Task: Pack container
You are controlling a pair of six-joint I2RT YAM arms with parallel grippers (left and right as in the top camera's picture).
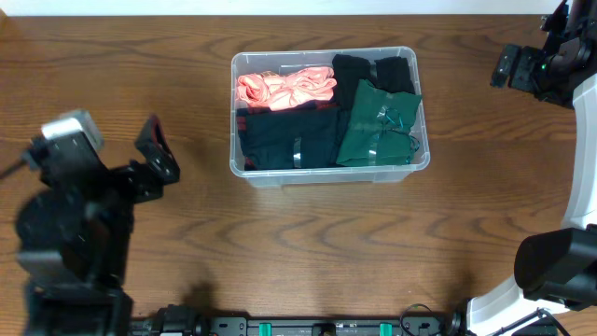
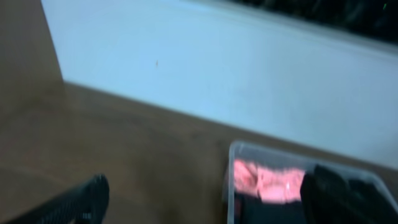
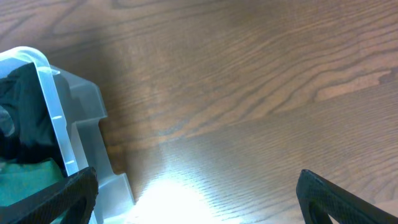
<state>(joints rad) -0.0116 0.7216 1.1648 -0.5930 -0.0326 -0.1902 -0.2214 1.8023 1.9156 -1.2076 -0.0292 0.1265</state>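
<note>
The clear container (image 1: pixel 326 175) stands mid-table, filled with a pink cloth (image 1: pixel 284 88), black clothes (image 1: pixel 287 138) and a green garment (image 1: pixel 378 126). My left gripper (image 1: pixel 165 149) hovers open and empty, left of the container. In the blurred left wrist view its fingers (image 2: pixel 79 203) spread wide over bare wood, with the container (image 2: pixel 232 163) and pink cloth (image 2: pixel 267 180) ahead on the right. My right gripper (image 1: pixel 501 67) hangs open at the far right. In the right wrist view its fingertips (image 3: pixel 343 200) straddle bare table beside the container's corner (image 3: pixel 51 93).
The tabletop is brown wood (image 1: pixel 308 252). A white wall (image 2: pixel 249 74) runs along the table's far edge. Bright glare (image 3: pixel 171 193) lies on the wood next to the container. The arm bases stand at the front left (image 1: pixel 65 252) and front right (image 1: pixel 550 271).
</note>
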